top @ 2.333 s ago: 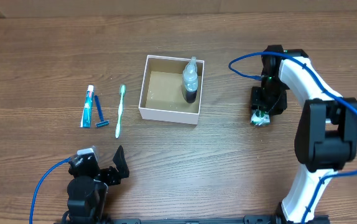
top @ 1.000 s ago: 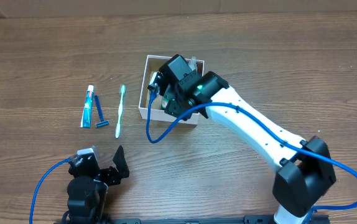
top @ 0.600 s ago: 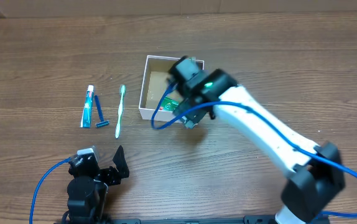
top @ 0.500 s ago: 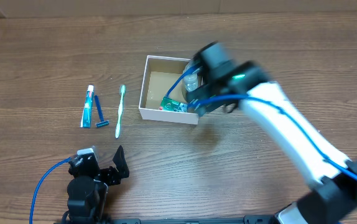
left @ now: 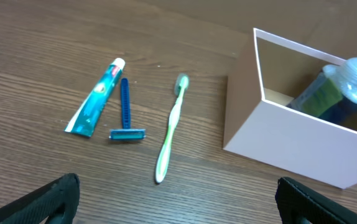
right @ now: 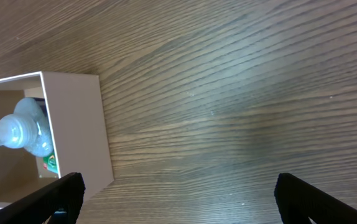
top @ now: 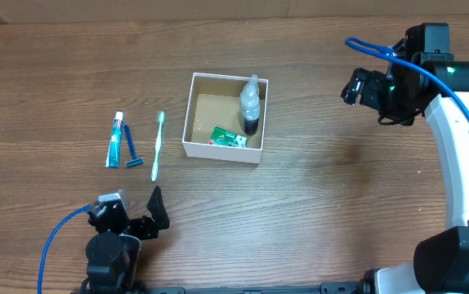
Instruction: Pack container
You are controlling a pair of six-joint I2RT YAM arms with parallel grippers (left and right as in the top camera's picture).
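The container, a square white-walled box with a brown inside, stands mid-table. It holds a clear bottle standing near its right wall and a small green packet at its front. My right gripper hovers open and empty well to the container's right. Its wrist view shows the container's wall, the bottle and a sliver of the packet. My left gripper rests open near the front edge; its view takes in the container and the bottle.
Left of the container lie a toothpaste tube, a blue razor and a green toothbrush, side by side. The left wrist view shows the same tube, razor and toothbrush ahead of the fingers.
My right gripper brought the green packet from the right into the container, let it go there, opened, and swung back out to the far right. The left arm stayed put.
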